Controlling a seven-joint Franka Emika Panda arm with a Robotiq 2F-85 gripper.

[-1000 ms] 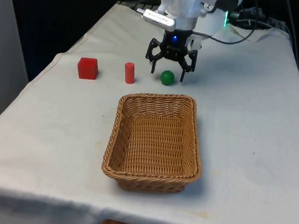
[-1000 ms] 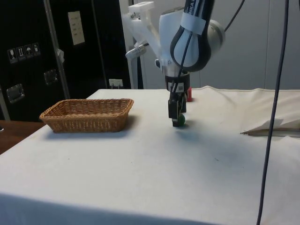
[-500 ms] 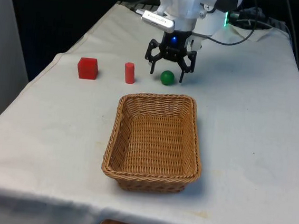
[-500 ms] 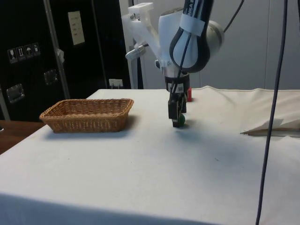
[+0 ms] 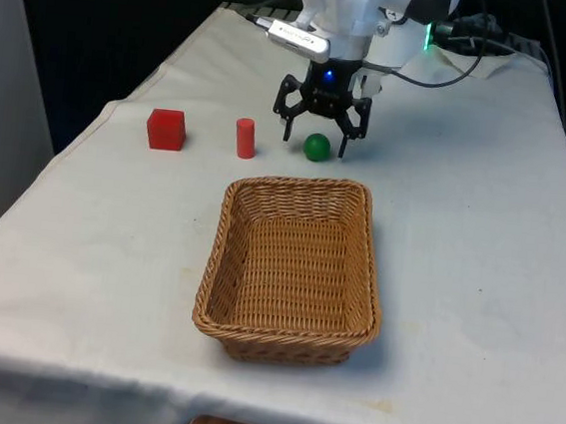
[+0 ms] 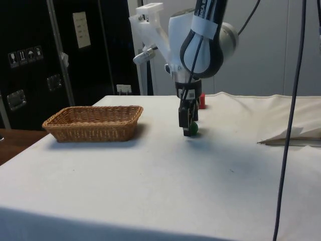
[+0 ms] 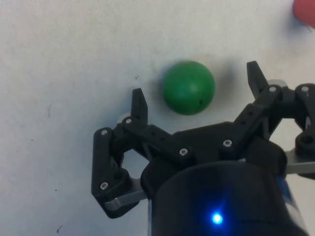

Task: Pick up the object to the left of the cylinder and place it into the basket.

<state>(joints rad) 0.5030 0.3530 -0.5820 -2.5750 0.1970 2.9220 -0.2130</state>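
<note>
A green ball (image 5: pixel 316 147) lies on the white cloth to the front view's right of a red cylinder (image 5: pixel 245 137). Further to the front view's left sits a red cube (image 5: pixel 166 129). My gripper (image 5: pixel 316 139) hangs low over the ball, open, with one finger on each side of it and no contact. In the wrist view the ball (image 7: pixel 188 87) sits between the spread fingertips (image 7: pixel 138 94) of the gripper (image 7: pixel 195 81). From the side the gripper (image 6: pixel 187 125) stands just above the ball (image 6: pixel 193 129). The woven basket (image 5: pixel 301 184) stands nearer the camera with nothing in it.
A cable and folded cloth lie at the far end of the table behind the arm. In the side view the basket (image 6: pixel 93 123) stands well apart from the gripper, with open cloth between them. A red shape (image 6: pixel 202 101) shows behind the gripper.
The gripper has shifted only very slightly over the ball, staying open. The ball, cylinder, cube and basket have not moved.
</note>
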